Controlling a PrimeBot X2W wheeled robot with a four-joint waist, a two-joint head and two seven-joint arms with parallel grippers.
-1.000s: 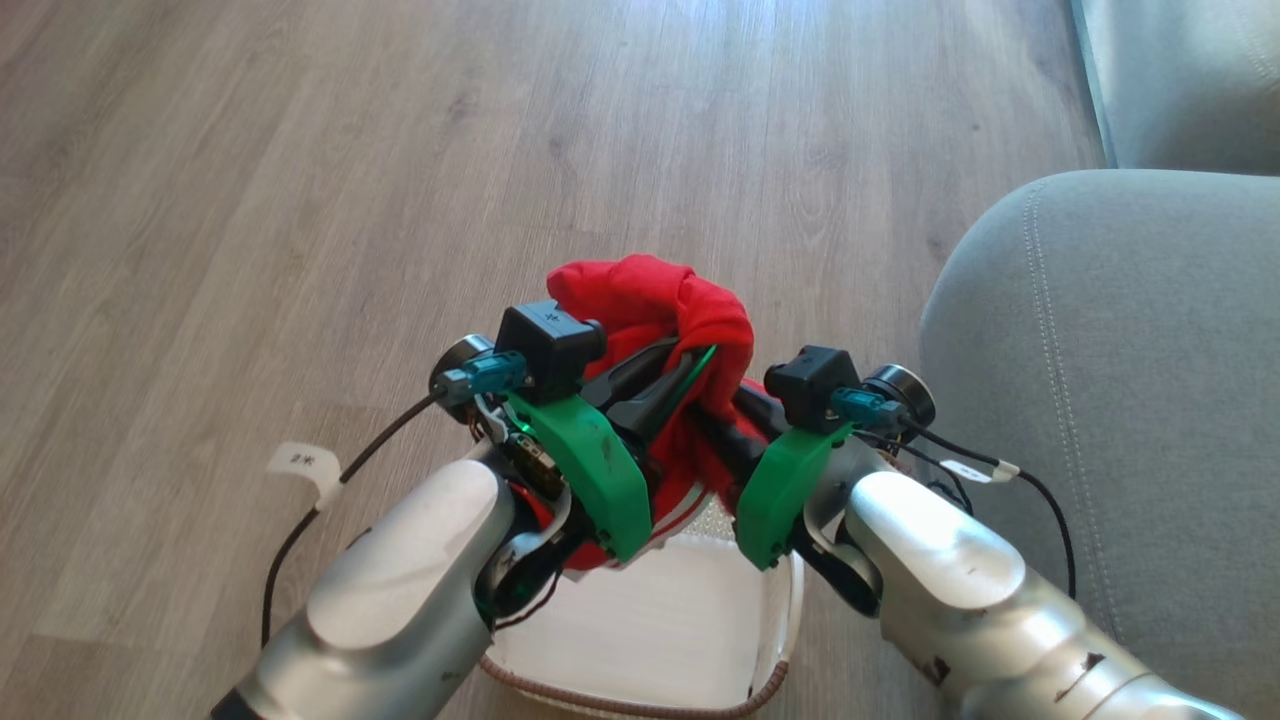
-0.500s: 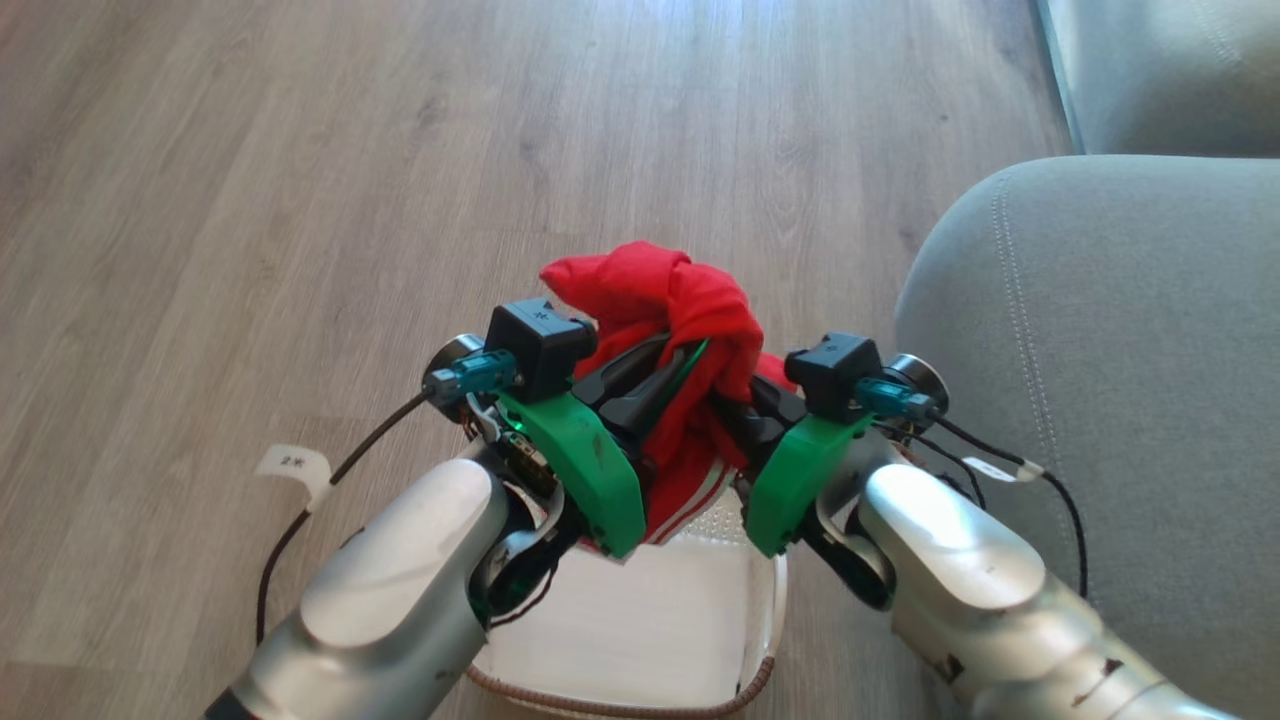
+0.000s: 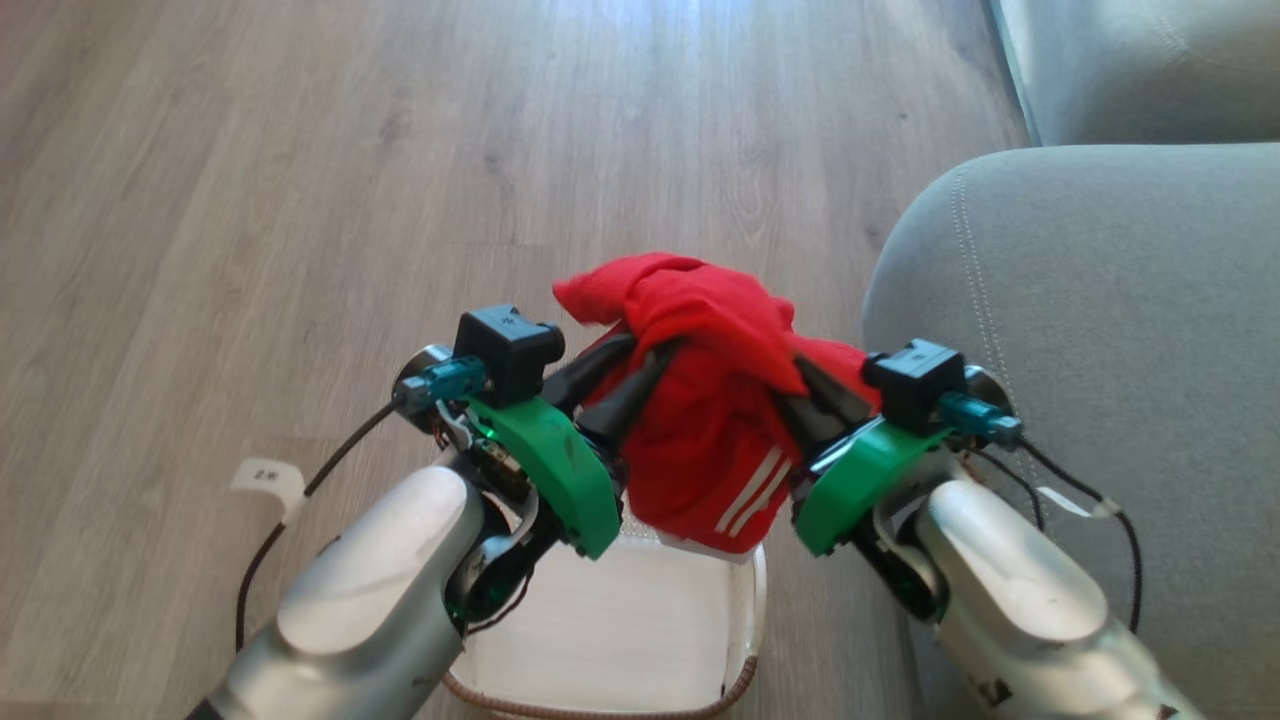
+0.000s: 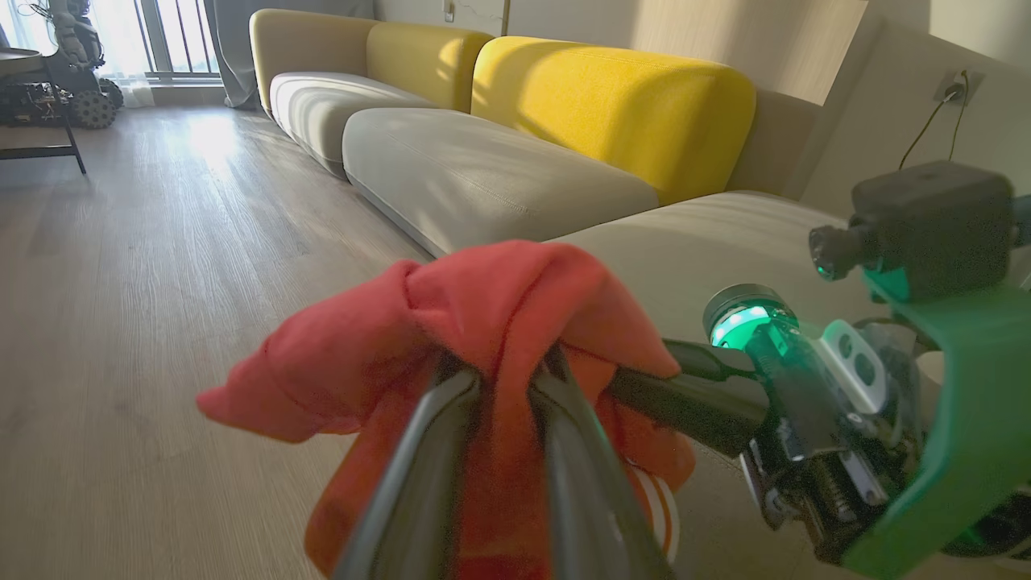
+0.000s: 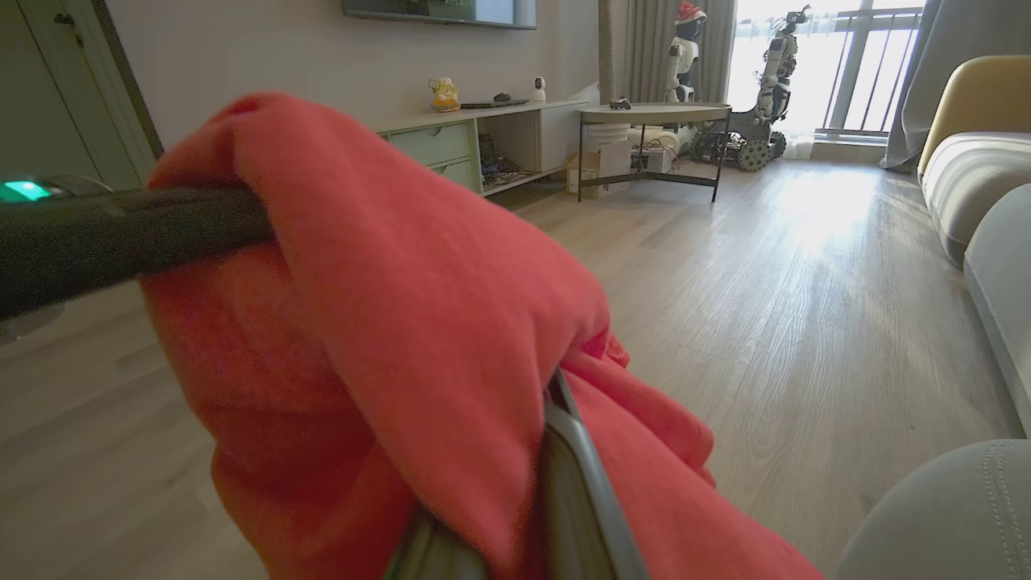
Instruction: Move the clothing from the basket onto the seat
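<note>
The red clothing [image 3: 715, 420] hangs bunched between my two grippers, its white-striped hem dangling just over the far rim of the white basket [image 3: 600, 640] below. My left gripper [image 3: 640, 360] is shut on the fabric from the left; in the left wrist view the clothing [image 4: 483, 322] is pinched between its fingers [image 4: 439, 451]. My right gripper [image 3: 805, 375] is shut on the clothing from the right, and the clothing [image 5: 387, 282] drapes over its fingers [image 5: 580, 483]. The grey seat [image 3: 1100, 300] lies just right of the right gripper.
Wooden floor [image 3: 350, 180] stretches ahead and to the left. A second grey cushion [image 3: 1150, 60] sits at the far right. The left wrist view has yellow-backed sofa sections [image 4: 612, 105]. The right wrist view has a cabinet [image 5: 483, 145] and round table [image 5: 652, 113] far off.
The right gripper has closed on the clothing. Both grippers have spread apart, the right one moving toward the seat, and the garment now hangs stretched between them. The head camera has turned right.
</note>
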